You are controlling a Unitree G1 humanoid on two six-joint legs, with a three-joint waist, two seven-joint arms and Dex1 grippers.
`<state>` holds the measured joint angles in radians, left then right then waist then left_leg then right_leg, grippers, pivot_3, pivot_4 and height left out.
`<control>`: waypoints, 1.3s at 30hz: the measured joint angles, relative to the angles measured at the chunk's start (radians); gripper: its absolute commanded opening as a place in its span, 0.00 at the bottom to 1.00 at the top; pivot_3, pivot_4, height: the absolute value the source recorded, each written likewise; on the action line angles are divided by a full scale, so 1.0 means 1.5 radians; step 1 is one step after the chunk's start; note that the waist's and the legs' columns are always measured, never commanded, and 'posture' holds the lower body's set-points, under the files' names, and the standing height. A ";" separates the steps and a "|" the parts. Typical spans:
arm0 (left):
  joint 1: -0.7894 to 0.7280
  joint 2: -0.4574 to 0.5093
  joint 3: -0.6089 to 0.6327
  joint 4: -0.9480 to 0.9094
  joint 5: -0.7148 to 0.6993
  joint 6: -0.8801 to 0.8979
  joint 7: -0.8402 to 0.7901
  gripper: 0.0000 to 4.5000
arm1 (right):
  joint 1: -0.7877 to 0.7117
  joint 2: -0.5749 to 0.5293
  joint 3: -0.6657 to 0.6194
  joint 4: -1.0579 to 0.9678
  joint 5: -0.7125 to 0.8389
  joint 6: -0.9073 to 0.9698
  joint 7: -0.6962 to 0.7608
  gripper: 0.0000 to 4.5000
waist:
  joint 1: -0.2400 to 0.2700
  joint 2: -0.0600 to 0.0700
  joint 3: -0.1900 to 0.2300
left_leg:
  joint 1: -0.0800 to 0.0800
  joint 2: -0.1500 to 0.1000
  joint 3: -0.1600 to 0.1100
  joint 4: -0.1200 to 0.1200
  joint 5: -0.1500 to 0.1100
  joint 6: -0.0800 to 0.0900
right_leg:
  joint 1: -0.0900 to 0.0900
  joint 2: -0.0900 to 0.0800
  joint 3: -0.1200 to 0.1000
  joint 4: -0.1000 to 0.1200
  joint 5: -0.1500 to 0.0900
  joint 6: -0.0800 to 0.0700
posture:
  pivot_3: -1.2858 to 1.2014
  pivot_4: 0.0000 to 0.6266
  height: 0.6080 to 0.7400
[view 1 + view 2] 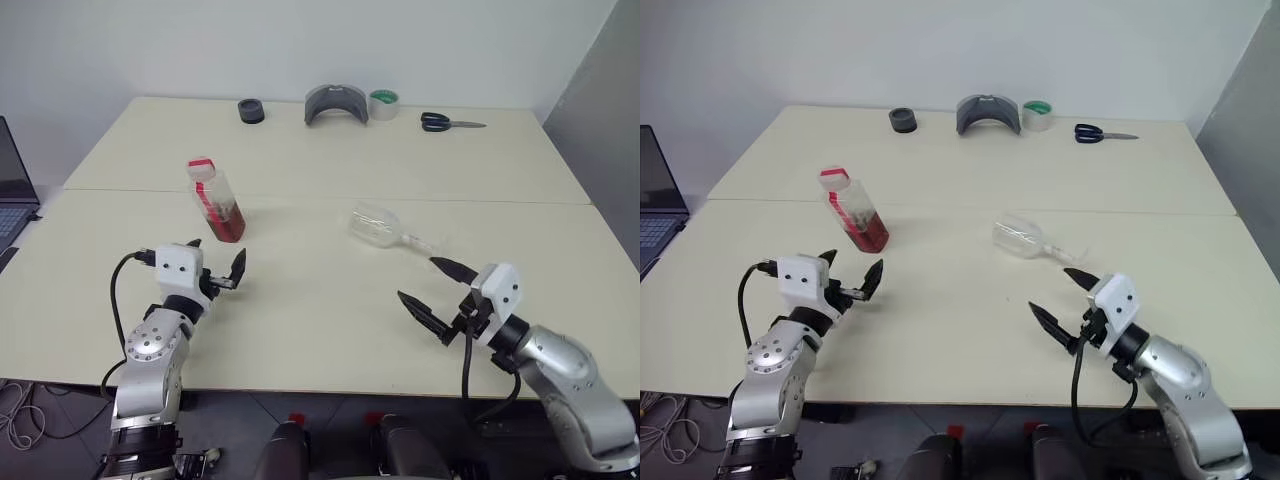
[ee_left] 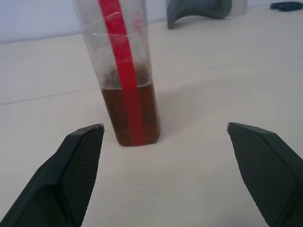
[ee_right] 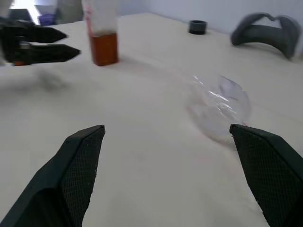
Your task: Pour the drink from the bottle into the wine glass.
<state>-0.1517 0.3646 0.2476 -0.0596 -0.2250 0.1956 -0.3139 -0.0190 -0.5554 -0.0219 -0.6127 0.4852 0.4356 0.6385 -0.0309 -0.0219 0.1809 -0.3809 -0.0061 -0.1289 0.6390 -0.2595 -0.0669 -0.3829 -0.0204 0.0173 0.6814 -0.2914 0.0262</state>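
Note:
The bottle (image 1: pixel 213 196) stands upright on the cream table (image 1: pixel 320 320), left of centre, with a red-and-white cap and a red strip down its side. The reddish-brown drink (image 2: pixel 130 112) fills its lower part. The wine glass (image 1: pixel 378 224) lies on its side near the middle, its stem pointing right. My left gripper (image 1: pixel 217 258) is open just in front of the bottle, which is a little beyond its fingertips (image 2: pixel 80 165). My right gripper (image 1: pixel 418 280) is open, short of the glass (image 3: pixel 220 106) and aimed toward it, holding nothing.
Along the far edge sit a black round object (image 1: pixel 251 110), a grey curved piece (image 1: pixel 336 103), a green tape roll (image 1: pixel 384 103) and scissors (image 1: pixel 450 122). A laptop (image 1: pixel 10 200) stands off the table's left side. A seam crosses the table behind the bottle.

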 measured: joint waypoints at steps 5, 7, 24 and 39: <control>-0.022 0.004 0.010 0.023 -0.009 0.023 0.002 1.00 | -0.045 -0.024 0.002 -0.006 0.054 0.064 0.017 1.00 | 0.000 0.000 0.000 | 0.000 0.000 0.000 0.000 0.000 0.000 | 0.000 0.000 0.000 0.000 0.000 0.000 | 0.52 0.24 1.00; -0.030 0.009 0.010 0.036 -0.009 0.024 0.000 1.00 | -0.061 -0.017 0.002 0.000 0.058 0.068 0.014 1.00 | 0.000 0.000 0.000 | 0.000 0.000 0.000 0.000 0.000 0.000 | 0.000 0.000 0.000 0.000 0.000 0.000 | 0.52 0.24 1.00; -0.153 0.044 0.001 0.145 0.005 0.020 -0.016 1.00 | -0.167 0.008 0.071 0.032 0.056 0.094 0.025 1.00 | 0.000 0.000 0.000 | -0.001 -0.001 0.000 0.001 0.000 0.000 | 0.000 -0.001 0.000 0.000 0.000 0.000 | 0.52 0.24 1.00; -0.272 0.062 -0.016 0.246 0.016 0.012 -0.046 1.00 | -0.212 0.020 0.086 0.047 0.048 0.093 0.040 1.00 | 0.000 0.000 0.000 | -0.001 -0.001 0.000 0.001 0.000 0.000 | -0.001 0.000 0.000 0.000 0.000 0.000 | 0.52 0.24 1.00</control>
<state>-0.5595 0.4574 0.2231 0.3088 -0.2006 0.2129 -0.3826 -0.3374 -0.5259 0.1067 -0.5416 0.5574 0.5756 0.6978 -0.0307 -0.0221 0.1811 -0.3825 -0.0070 -0.1295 0.6401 -0.2594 -0.0671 -0.3839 -0.0209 0.0167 0.6813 -0.2913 0.0263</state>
